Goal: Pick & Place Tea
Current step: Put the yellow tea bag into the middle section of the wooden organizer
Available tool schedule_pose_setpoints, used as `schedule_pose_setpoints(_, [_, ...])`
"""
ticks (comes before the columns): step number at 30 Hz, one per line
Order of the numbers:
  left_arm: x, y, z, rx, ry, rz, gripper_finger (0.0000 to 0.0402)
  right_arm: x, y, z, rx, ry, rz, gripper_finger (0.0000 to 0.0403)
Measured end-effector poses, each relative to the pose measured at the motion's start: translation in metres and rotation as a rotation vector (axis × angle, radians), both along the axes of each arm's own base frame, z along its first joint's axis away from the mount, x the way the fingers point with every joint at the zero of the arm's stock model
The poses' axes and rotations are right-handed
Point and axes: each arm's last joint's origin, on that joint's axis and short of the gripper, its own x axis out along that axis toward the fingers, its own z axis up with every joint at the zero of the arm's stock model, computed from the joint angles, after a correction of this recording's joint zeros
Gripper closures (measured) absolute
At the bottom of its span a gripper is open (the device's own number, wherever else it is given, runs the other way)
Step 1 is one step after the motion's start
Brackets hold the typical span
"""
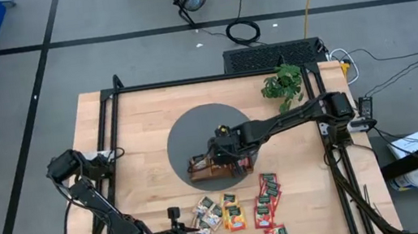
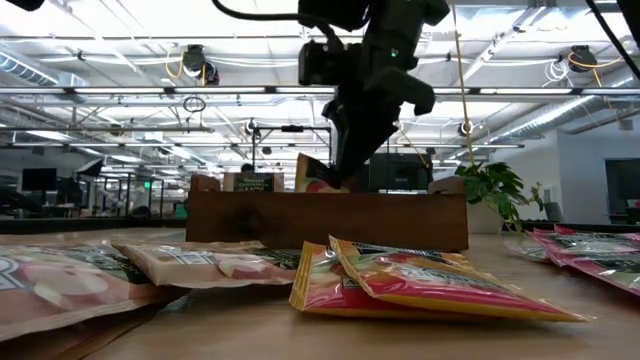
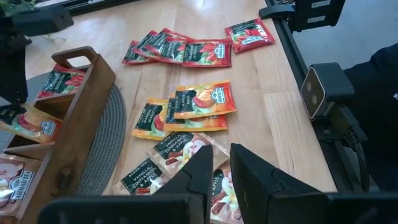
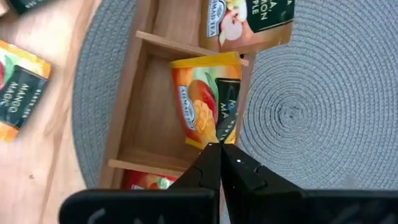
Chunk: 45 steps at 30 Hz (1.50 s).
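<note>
A brown wooden tray [image 1: 214, 165] stands on a round grey mat [image 1: 195, 135]. My right gripper [image 4: 219, 152] is above its middle compartment, shut on an orange-yellow tea packet [image 4: 208, 99]. A beige packet [image 4: 249, 22] and a red one [image 3: 59, 81] lie in the side compartments. On the table near the front edge lie red packets [image 1: 268, 199], orange-yellow packets [image 1: 232, 212] and beige packets [image 1: 206, 213]. My left gripper [image 3: 222, 171] is over the beige ones, its fingers nearly together with nothing between them. My left gripper has nothing in the narrow gap between its two fingers. My right gripper pinches the orange-yellow packet by one short edge [image 4: 216, 138] between its two fingertips, from above, pointing down. The packet hangs tilted below them, its lower part inside the tray's middle compartment [image 4: 155, 112], its top above the tray's wall [image 2: 312, 172].
A small potted plant [image 1: 282, 82] stands at the table's far right. Black frame rails [image 1: 115, 147] run along the table's left, far and right sides. A camera module [image 3: 323, 90] sits on the near rail.
</note>
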Motion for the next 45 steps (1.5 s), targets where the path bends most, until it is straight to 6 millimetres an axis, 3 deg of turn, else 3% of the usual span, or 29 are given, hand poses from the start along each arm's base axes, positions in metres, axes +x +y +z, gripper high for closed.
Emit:
schedule_pose_setpoints(6, [0.0,0.0,0.0,0.001,0.0,0.0,0.0339,0.001,0.0,0.0,0.007,-0.013,-0.008,0.0381])
schedule_pose_setpoints(16, [0.0,0.0,0.0,-0.007,-0.001,0.005,0.0339,0.003,-0.001,0.003,0.004,-0.041,-0.015,0.0286])
schedule_pose_setpoints(21, [0.0,0.0,0.0,-0.009,-0.001,0.006,0.0339,0.001,-0.004,0.012,-0.089,-0.074,-0.058,0.0258])
schedule_pose_setpoints(28, [0.0,0.0,0.0,-0.008,-0.001,0.007,0.0339,-0.01,-0.006,0.042,-0.098,-0.161,-0.111,0.0248])
schedule_pose_setpoints(31, [0.0,0.0,0.0,-0.007,-0.001,0.007,0.0339,-0.015,-0.004,0.053,-0.022,-0.19,0.004,0.0248])
schedule_pose_setpoints(35, [0.0,0.0,0.0,-0.009,-0.001,0.007,0.0339,-0.016,0.001,0.046,0.049,-0.235,0.161,0.0248])
schedule_pose_setpoints(45, [0.0,0.0,0.0,-0.01,-0.001,0.009,0.0339,-0.012,-0.003,0.025,0.012,-0.348,0.214,0.0248])
